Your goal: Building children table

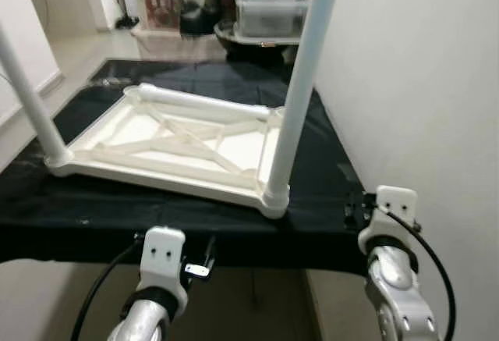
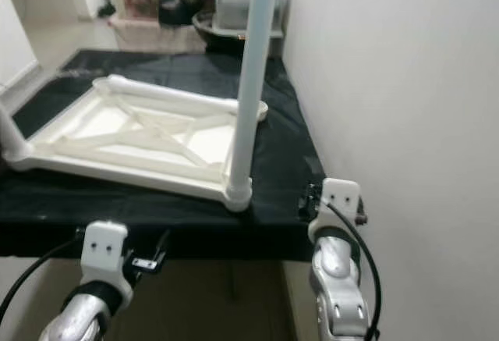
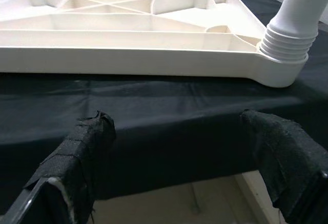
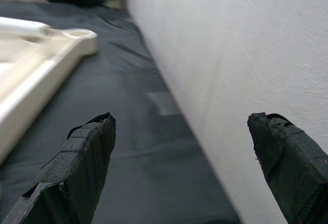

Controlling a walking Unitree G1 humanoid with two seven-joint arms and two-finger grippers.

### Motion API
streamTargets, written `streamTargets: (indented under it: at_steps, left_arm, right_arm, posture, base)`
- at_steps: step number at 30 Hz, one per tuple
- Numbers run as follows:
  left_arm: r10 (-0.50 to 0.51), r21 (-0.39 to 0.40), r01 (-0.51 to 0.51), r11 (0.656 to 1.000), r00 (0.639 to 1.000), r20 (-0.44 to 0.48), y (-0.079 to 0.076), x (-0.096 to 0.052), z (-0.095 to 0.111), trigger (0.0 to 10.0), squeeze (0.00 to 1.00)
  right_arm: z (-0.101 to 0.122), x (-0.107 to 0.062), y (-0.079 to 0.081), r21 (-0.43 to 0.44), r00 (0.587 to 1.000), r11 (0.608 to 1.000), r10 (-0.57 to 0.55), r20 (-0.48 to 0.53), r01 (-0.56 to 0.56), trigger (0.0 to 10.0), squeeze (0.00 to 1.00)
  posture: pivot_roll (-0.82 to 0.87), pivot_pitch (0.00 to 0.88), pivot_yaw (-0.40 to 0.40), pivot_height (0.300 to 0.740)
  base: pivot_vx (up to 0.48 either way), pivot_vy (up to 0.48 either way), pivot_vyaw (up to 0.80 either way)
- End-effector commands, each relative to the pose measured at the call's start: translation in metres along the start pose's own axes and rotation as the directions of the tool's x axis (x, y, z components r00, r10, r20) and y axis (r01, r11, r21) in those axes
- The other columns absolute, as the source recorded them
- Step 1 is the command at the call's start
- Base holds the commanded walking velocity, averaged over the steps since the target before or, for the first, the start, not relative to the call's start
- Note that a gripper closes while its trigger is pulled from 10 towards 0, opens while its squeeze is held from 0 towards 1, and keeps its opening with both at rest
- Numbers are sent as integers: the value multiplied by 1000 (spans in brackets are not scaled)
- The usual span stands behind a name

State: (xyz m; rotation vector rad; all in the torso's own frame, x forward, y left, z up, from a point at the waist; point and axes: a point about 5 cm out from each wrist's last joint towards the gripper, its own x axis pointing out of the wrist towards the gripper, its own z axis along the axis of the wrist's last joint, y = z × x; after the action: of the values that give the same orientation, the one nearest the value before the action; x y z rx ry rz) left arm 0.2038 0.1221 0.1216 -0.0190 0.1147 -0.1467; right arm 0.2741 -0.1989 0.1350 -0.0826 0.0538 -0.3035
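You've got the white plastic tabletop [image 1: 168,146] lying upside down on the black cloth [image 1: 327,169] of the work bench, ribs facing up. Two legs stand up in it already: one leg [image 1: 300,83] in the near corner on your right, w/ ridged rings at its base, and another leg [image 1: 27,95] in the near corner on your left. A loose leg [image 1: 199,101] lies flat along the far edge.

It looks light, stiff and smooth, so prob. slippery. Grab the loose leg round its middle, not the end.

White wall [image 1: 413,83] is close on the right, so not much room there. Storage boxes [image 1: 257,9] sit past the far end.

Left gripper [image 3: 189,172] is low at the near edge, fingers wide apart, holding nothing. Right gripper [image 4: 182,167] is by the wall, also spread open & empty.
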Motion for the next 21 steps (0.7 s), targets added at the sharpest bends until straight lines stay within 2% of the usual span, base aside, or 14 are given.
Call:
streamTargets:
  at_steps: [1,4,8,9,12,13,14,15,16,17,18,19,20,21]
  left_arm:
    - [-6,-6,5,1000,1000,-12,-1,-1,-2,10000,0]
    - [-14,-12,14,1000,1000,-12,-1,-1,-1,10000,0]
    - [-29,-22,29,999,1000,-7,-3,-2,0,10000,0]
    - [-44,-28,44,999,999,-2,-5,-3,1,10000,0]
    - [-60,-34,60,998,998,5,-7,-3,3,10000,0]
    - [-81,-36,82,996,997,9,-10,-4,4,10000,0]
    - [-113,-36,113,993,994,13,-13,-5,6,10000,0]
    - [-113,-36,113,993,994,13,-13,-5,6,10000,0]
    - [-142,-34,143,989,990,17,-17,-7,7,10000,0]
    - [-142,-34,143,989,990,17,-17,-7,7,10000,0]
    - [-177,-28,177,984,984,22,-20,-10,9,10000,0]
    - [-177,-28,177,984,984,22,-20,-10,9,10000,0]
    - [-205,-21,206,978,978,26,-24,-14,10,10000,0]
    - [-205,-21,206,978,978,26,-24,-14,10,10000,0]
  right_arm:
    - [0,7,5,46,997,996,74,-12,-74,10000,0]
    - [5,15,14,64,984,982,179,7,-180,10000,0]
    - [11,26,16,51,969,968,245,26,-246,10000,0]
    - [15,34,17,46,953,952,301,39,-303,10000,1000]
    - [19,41,19,48,933,932,357,51,-359,10000,1000]
    - [23,46,23,45,898,897,438,50,-440,10000,1000]
    - [26,51,25,44,856,855,515,45,-517,10000,816]
    - [26,51,25,44,856,855,515,45,-517,10000,816]
    - [31,57,25,39,813,812,581,46,-583,10000,0]
    - [31,57,25,39,813,812,581,46,-583,10000,0]
    - [37,62,24,55,754,752,655,42,-656,10000,0]
    - [37,62,24,55,754,752,655,42,-656,10000,0]
    - [42,65,22,64,684,681,728,39,-729,10000,0]
    - [42,65,22,64,684,681,728,39,-729,10000,0]
  posture:
    - [94,21,-42,740]
    - [93,24,-41,740]
    - [94,34,-42,740]
    - [95,40,-43,740]
    - [95,45,-46,740]
    - [99,55,-42,740]
    - [101,65,-45,740]
    - [101,65,-45,740]
    - [105,80,-45,740]
    - [105,80,-45,740]
    - [106,89,-45,740]
    - [106,89,-45,740]
    - [113,101,-48,740]
    - [113,101,-48,740]
  base:
    - [0,0,0]
    - [0,0,0]
    - [0,0,0]
    - [0,0,0]
    - [0,0,0]
    - [0,0,0]
    - [0,0,0]
    - [0,0,0]
    - [0,0,0]
    - [0,0,0]
    - [0,0,0]
    - [0,0,0]
    - [0,0,0]
    - [0,0,0]
